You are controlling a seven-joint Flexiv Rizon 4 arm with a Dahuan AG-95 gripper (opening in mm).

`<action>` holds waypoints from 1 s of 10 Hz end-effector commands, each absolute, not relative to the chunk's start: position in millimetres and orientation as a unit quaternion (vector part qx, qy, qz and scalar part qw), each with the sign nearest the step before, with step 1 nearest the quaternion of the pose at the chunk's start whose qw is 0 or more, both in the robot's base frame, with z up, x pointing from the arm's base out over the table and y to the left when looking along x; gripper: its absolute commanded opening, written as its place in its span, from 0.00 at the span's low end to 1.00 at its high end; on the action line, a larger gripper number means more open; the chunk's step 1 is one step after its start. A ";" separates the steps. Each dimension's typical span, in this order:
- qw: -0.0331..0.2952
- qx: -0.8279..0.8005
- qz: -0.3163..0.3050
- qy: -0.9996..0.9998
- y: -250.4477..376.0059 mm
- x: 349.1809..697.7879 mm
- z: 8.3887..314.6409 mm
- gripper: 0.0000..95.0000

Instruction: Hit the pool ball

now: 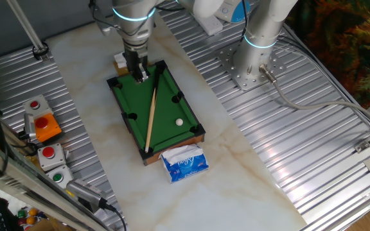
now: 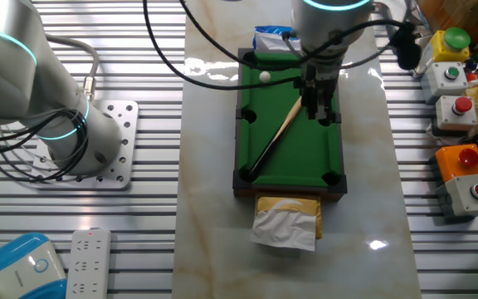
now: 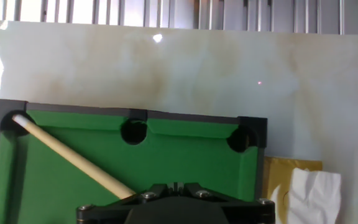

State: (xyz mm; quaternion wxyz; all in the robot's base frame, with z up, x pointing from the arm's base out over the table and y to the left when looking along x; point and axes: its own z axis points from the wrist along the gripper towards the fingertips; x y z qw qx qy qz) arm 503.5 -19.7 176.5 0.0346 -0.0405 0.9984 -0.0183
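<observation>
The tiny white pool ball (image 1: 179, 121) lies on the miniature green pool table (image 1: 169, 96), near its end by the blue pack; it also shows in the other fixed view (image 2: 265, 76). It is out of the hand view. The wooden cue stick (image 1: 151, 119) lies flat on the felt, thin tip at a corner pocket (image 3: 18, 119). My gripper (image 1: 140, 76) hovers over the opposite end of the table (image 2: 305, 149), just beside the cue's thick end (image 2: 297, 104). Its jaws stand together with nothing seen between them (image 3: 176, 186).
A blue tissue pack (image 1: 185, 163) lies against the table's ball end. A yellow packet with white tissue (image 2: 287, 218) lies at the other end. Button boxes (image 2: 463, 162) stand to one side. A second arm's base (image 1: 255, 64) sits on the ribbed metal surface.
</observation>
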 end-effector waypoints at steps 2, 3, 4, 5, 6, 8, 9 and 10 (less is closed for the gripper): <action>0.043 -0.143 0.016 0.989 -47.6 519.7 161.8 0.00; 0.045 -0.156 0.037 0.986 -48.9 521.4 155.5 0.00; 0.045 -0.182 0.036 0.982 -49.7 522.8 150.4 0.00; 0.044 -0.218 0.033 0.974 -50.6 524.3 143.5 0.00; 0.039 -0.243 0.031 0.969 -50.4 524.9 139.9 0.00; 0.029 -0.273 0.031 0.961 -44.0 524.9 127.7 0.00; 0.031 -0.278 0.032 0.960 -34.6 523.3 117.0 0.00; 0.031 -0.279 0.031 0.959 -21.7 519.8 107.1 0.00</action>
